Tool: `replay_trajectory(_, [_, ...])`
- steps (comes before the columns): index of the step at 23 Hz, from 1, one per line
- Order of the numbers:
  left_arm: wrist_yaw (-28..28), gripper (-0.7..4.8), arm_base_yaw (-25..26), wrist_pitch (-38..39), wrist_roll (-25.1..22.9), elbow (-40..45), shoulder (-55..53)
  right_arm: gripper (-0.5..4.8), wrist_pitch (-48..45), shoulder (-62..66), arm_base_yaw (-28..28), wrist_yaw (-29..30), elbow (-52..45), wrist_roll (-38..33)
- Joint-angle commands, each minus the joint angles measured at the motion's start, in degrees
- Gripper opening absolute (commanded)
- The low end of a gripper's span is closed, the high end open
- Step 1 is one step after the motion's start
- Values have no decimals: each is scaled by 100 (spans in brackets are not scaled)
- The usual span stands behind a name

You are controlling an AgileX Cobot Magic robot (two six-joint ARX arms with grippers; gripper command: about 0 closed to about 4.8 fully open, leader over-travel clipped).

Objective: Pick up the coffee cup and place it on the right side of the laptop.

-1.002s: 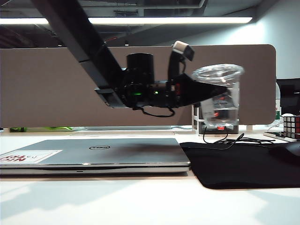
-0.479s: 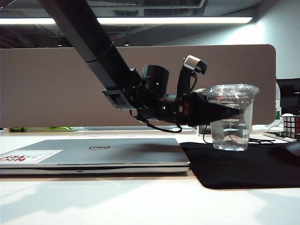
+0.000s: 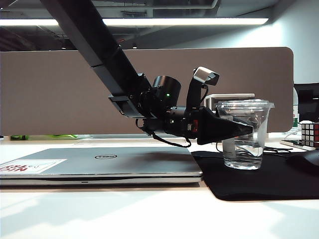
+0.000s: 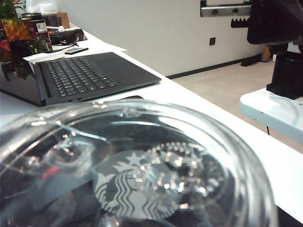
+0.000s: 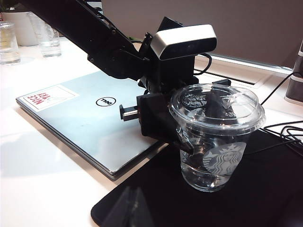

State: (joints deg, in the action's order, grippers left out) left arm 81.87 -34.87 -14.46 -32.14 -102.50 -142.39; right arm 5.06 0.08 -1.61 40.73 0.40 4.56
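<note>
Presently catalogued: the coffee cup (image 3: 244, 133), clear plastic with a domed lid and a printed emblem, upright with its base on the black mat (image 3: 259, 179) just to the right of the laptop (image 3: 99, 164); it appears to rest there, though contact under the base is not certain. The laptop lies closed and flat on the white worktop (image 3: 99, 214), its round logo and red-lettered sticker facing up. The left gripper (image 3: 239, 130) reaches in level from over the laptop, its fingers (image 5: 163, 130) clasped around the cup's upper wall just beneath the lid rim, a hold that keeps the tapered cup from slipping down or tipping. Judged from this, delivery is nearly done and only release and withdrawal remain. The right gripper shows faintly, as a dark blurred shape at the edge of its wrist camera, and its fingers are shut on nothing. A Rubik's cube (image 3: 310, 133) and loose cables (image 3: 249, 148) lie behind the mat, well clear of the cup.
</note>
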Motion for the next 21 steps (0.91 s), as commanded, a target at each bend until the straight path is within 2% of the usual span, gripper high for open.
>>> replay_trajectory(1, [66, 310, -24, -61, -50, -7, 9, -1, -57, -11, 2, 13, -37, 20])
replay_trajectory(5, [68, 313, -26, -61, -50, -7, 9, -1, -57, -11, 2, 13, -37, 20])
replay_trajectory(6, [68, 359, -26, -61, -50, -7, 9, -1, -57, -11, 2, 13, -37, 20])
replay_trajectory(7, [66, 429, -26, -61, -48, -7, 9, -1, -57, -11, 2, 15, -37, 20])
replay_trajectory(9, [66, 468, -24, -61, -48, -7, 9, -1, -57, -11, 2, 13, -37, 20])
replay_trajectory(19, [79, 479, 2, -61, -44, -9, 11, -1, -57, -11, 2, 13, -37, 20])
replay_trajectory(21, [219, 479, 7, -61, -31, -9, 11, -1, -57, -11, 2, 13, -37, 20])
